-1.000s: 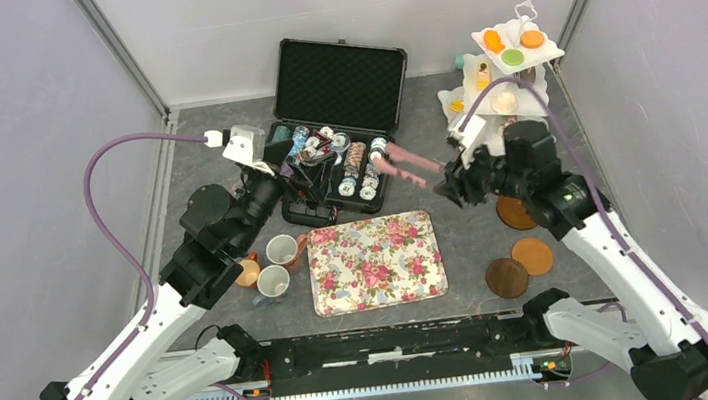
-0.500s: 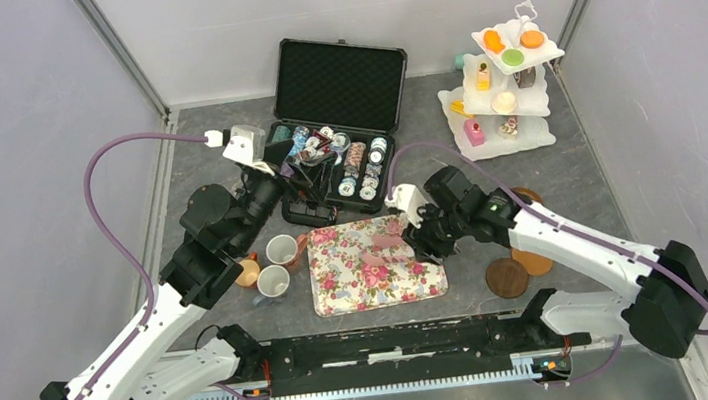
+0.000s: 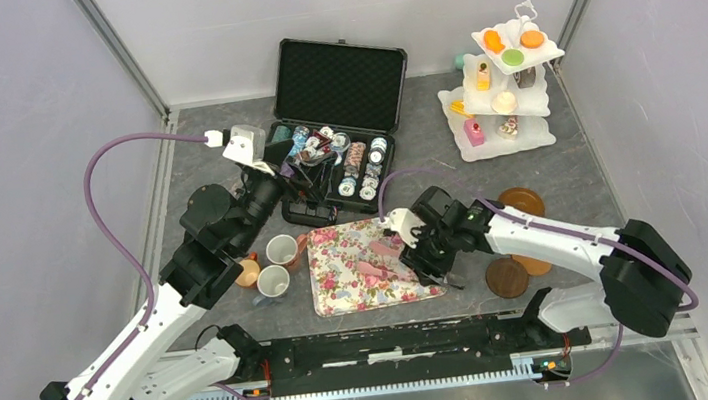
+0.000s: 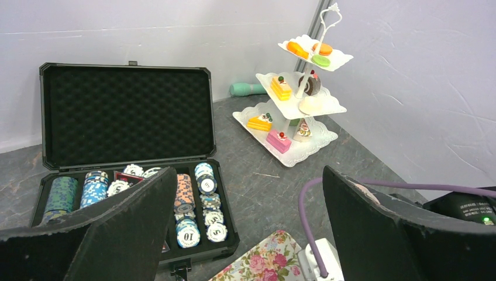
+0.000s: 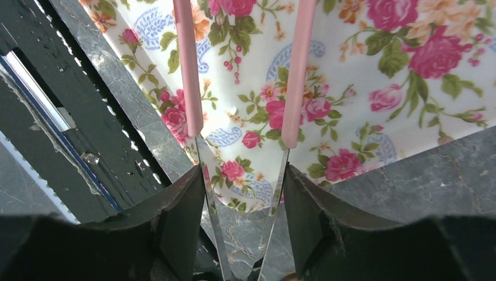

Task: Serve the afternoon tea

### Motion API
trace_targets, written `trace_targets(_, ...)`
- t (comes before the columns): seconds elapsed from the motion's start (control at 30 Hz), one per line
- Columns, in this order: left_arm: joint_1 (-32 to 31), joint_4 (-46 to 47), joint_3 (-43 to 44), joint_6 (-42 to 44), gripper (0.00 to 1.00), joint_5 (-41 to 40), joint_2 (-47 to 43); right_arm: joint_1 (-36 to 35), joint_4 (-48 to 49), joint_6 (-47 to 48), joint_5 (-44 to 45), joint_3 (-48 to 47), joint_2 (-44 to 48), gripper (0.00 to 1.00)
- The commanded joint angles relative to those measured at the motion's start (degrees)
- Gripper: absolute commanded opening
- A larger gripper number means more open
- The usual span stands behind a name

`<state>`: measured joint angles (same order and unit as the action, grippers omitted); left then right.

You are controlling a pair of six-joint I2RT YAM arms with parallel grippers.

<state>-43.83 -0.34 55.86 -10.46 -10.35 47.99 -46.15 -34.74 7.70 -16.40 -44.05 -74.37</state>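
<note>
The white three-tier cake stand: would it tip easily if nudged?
The stand looks tall, with tiers on one thin post, so a high push might tip it. Its wide bottom tier likely steadies it. The cakes seem loose and could slide off.

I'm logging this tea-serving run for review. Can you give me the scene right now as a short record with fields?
right gripper: part open around the pink tongs, which point out over the floral tray
left gripper: open, empty, facing the chip case
mugs: three, grouped left of the floral tray
toy cakes: on the tiered stand, back right
served so far: no cake or mug on the floral tray
</note>
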Motion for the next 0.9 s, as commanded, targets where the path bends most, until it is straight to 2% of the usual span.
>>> trace_targets(0.0, 0.2, 1.4, 1.0, 0.3, 1.00, 0.5, -0.7, -1.0, 3.0, -1.9, 1.3, 1.3, -0.8, 0.58)
trace_targets(0.2, 0.2, 1.4, 1.0, 0.3, 1.00, 0.5, -0.6, -1.1, 4.7, -3.3, 3.2, 2.5, -1.1, 0.68)
trace_targets(0.47, 0.2, 1.4, 1.1, 0.2, 1.00, 0.6, -0.6, -0.9, 4.5, -3.9, 7.1, -1.9, 7.1, 0.89)
trace_targets(0.53, 0.2, 1.4, 1.1, 0.1, 1.00, 0.7, -0.6, 0.2, 4.4, -4.0, 8.6, -3.1, 9.3, 0.92)
trace_targets(0.67, 0.2, 1.4, 1.1, 0.0, 1.00, 0.8, -0.8, 6.0, 4.8, -7.5, 20.4, -3.9, 12.8, 0.92)
trace_targets(0.77, 0.2, 1.4, 1.1, 0.0, 1.00, 0.9, -1.0, 13.7, 4.2, -15.8, 31.1, -3.2, 14.3, 0.89)
trace_targets(0.87, 0.2, 1.5, 1.1, -0.1, 1.00, 1.0, -1.2, 22.1, 4.7, -24.6, 37.5, 0.5, 17.3, 0.89)
